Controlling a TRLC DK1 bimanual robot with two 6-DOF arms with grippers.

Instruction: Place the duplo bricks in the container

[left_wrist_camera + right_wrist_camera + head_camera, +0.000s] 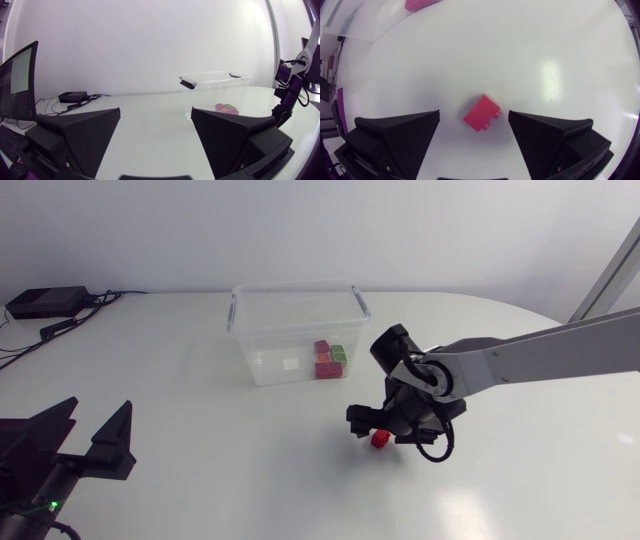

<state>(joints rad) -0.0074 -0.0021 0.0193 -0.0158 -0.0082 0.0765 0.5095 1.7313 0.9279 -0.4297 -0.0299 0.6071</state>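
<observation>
Red brick [481,113]: the one brick outside the container, lying on the counter [220,465]; it sits in the gap between the fingers of your right hand [474,115]; neither finger touches it; that hand is spread wide and holds nothing.

Long axis: runs on a diagonal to the line between the two fingers, one corner turned toward each; judgement: closing as it stands may twist the brick, so a small wrist turn first would put the fingers on flat sides.

Height of the fingers over the counter: cannot tell from the wrist view; in the head view the brick shows just under the hand.

Container [262,365]: clear, open at the top, near the brick and ahead of the hand; red and green bricks [330,358] already lie against its right end.

Left hand [98,410]: at the near left edge of the counter, fingers wide apart, empty, well apart from the brick; the right arm is plainly the nearer.
</observation>
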